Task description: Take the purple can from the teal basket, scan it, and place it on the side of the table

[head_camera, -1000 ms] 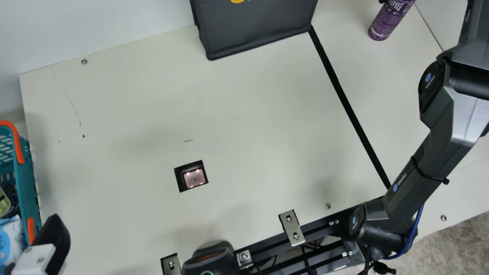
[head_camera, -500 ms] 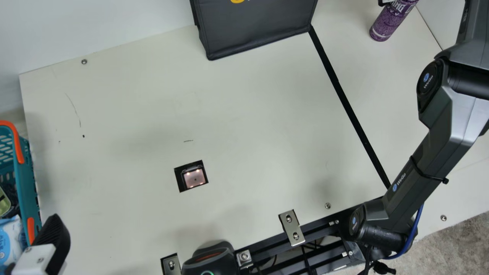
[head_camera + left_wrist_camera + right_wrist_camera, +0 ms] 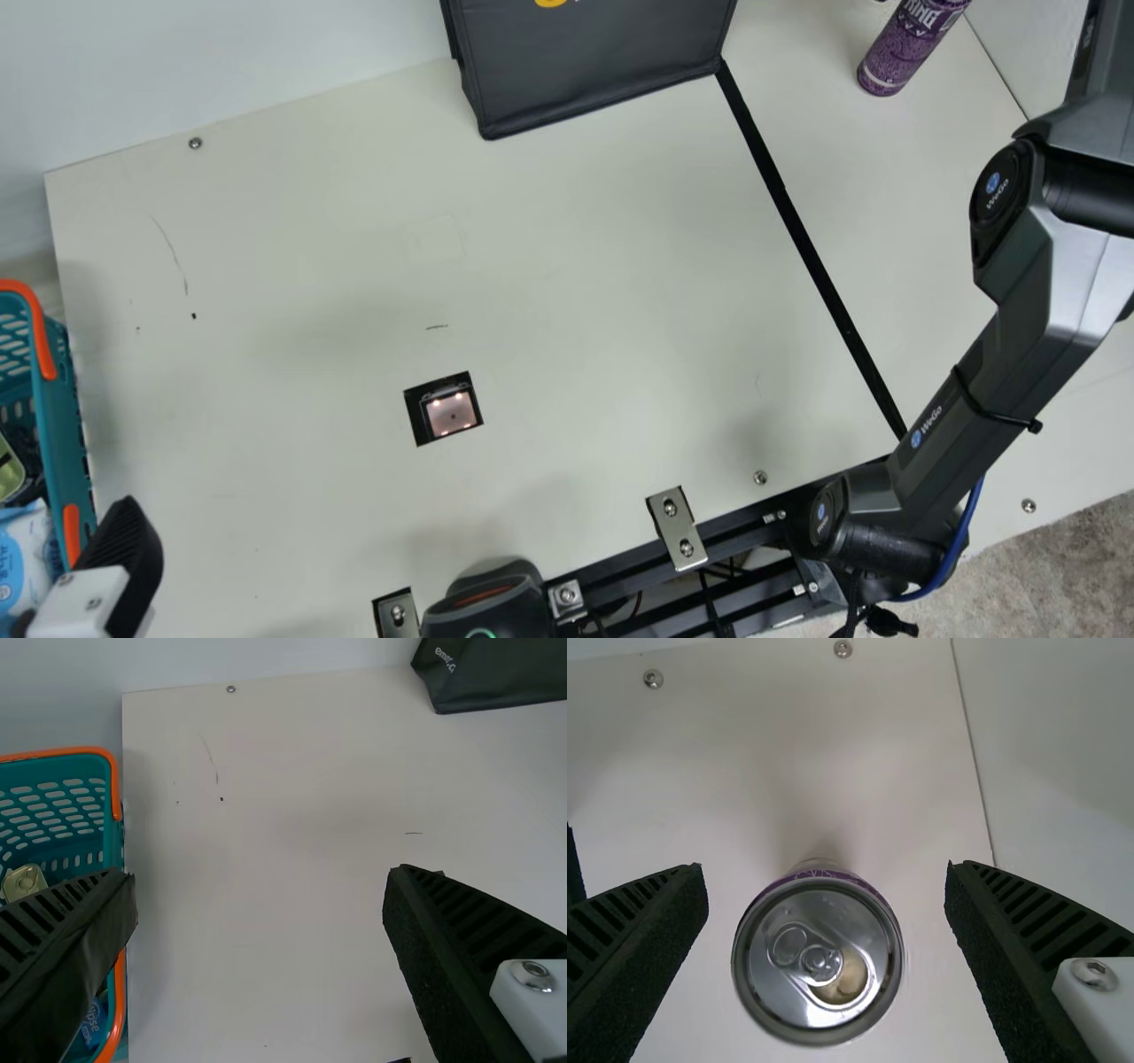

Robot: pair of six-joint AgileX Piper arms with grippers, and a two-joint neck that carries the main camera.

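The purple can stands on the far right part of the table, beyond the black tape line, its top cut off by the main view's edge. My left gripper is at the main view's lower left, beside the teal basket. In the left wrist view my left gripper is open and holds nothing; the teal basket is partly behind one finger. In the right wrist view the silver lid of the purple can lies between the spread fingers of my right gripper, with gaps on both sides.
A dark bag stands at the table's back. A scanner window is set into the table, and a black handheld device sits at the front beside the metal frame. My right arm spans the right side.
The right gripper's fingertip beside the can has drawn up and away from it, and the right arm has shifted slightly outward. The can stays standing. My left gripper has kept still.
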